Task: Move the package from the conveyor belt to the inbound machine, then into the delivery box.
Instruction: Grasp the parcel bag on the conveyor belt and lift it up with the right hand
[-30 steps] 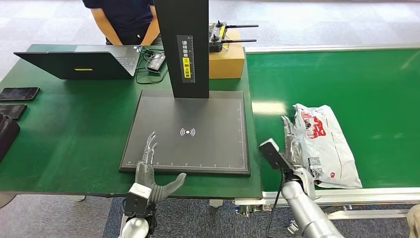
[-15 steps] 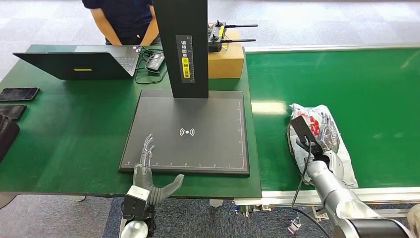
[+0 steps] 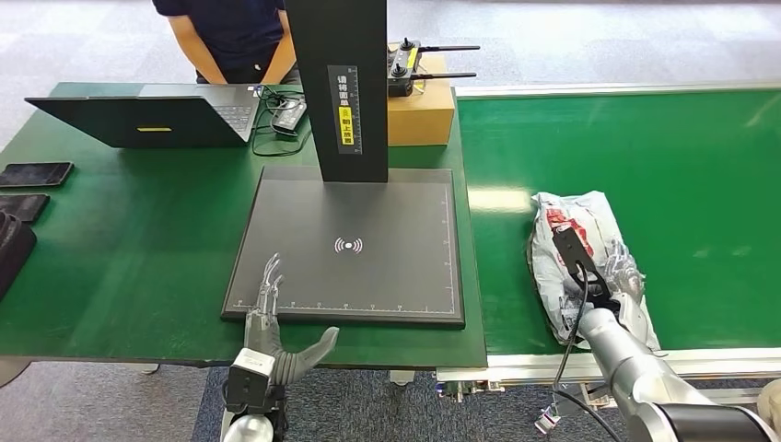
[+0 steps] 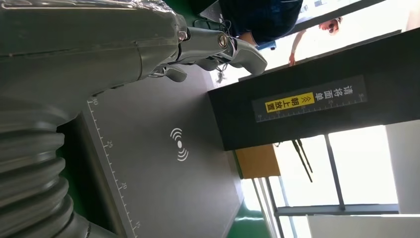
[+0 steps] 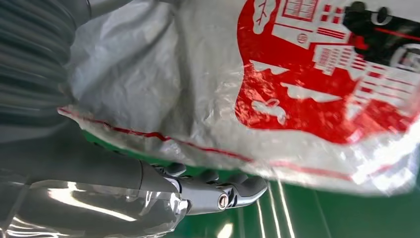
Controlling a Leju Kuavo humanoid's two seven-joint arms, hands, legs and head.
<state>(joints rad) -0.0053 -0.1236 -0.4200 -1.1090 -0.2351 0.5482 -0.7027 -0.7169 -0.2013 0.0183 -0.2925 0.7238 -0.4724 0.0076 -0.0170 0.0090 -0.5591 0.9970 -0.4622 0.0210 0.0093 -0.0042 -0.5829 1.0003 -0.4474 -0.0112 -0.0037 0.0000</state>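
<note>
- The package (image 3: 576,262) is lying flat on the green conveyor belt (image 3: 700,166), near the belt's near edge and just to the right of the scanner table; it is a white plastic mailer bag with red print, wrinkled and slack.
- The bag is looking soft and light: the film is creasing and sagging in the right wrist view (image 5: 277,84), so it is likely bending and drooping once lifted, and the glossy plastic is probably slipping under smooth fingers.
- Nothing stiff is showing through the film, so what is inside cannot be told; a grip around the bag's middle, pinching film and contents together, is looking safer than pulling a loose corner.
- The right hand (image 3: 617,276) is resting at the bag with fingers lying along the bag's edge; whether it is actually gripping cannot be told.
- The left hand (image 3: 276,336) is hanging open, holding nothing, at the near edge of the dark scanner plate (image 3: 368,212), fingers apart.
- The belt is looking smooth and flat, giving little friction to hold the bag while fingers are working under it.
- The scanner plate with its black post (image 3: 339,83) is sitting just left of the belt; a laptop (image 3: 147,120), a cardboard box (image 3: 424,115) and a seated person (image 3: 230,37) are lying beyond it, well apart from the bag.
</note>
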